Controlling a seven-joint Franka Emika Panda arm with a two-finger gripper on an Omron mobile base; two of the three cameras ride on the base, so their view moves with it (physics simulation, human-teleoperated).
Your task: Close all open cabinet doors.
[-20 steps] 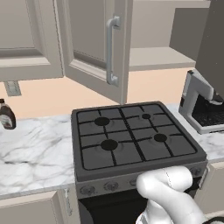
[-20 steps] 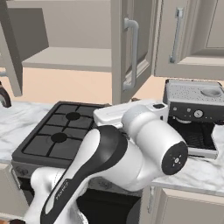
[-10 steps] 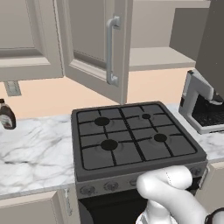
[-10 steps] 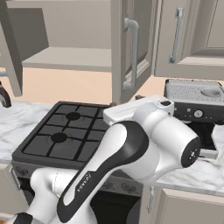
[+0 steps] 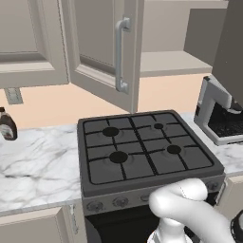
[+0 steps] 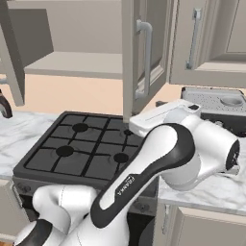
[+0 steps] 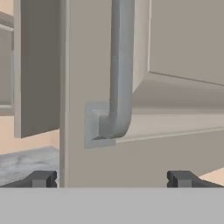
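Facing the open cabinet door (image 7: pixel 100 166) above the stove (image 5: pixel 142 152), your gripper (image 7: pixel 111 178) sits spread wide just below its handle (image 7: pixel 119 87), so you likely need to push it shut next.

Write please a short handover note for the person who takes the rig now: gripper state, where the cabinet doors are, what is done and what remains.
Gripper: open, holding nothing, its fingertips spread wide in the hand view, aimed at the lower end of the handle on the open cabinet door.
That door hangs swung out above the stove, with the shelf exposed behind it. A second door at the far side of the same opening also stands open. The door above the coffee machine looks closed.
Done: nothing closed yet in this opening.
Left: push both open doors shut.
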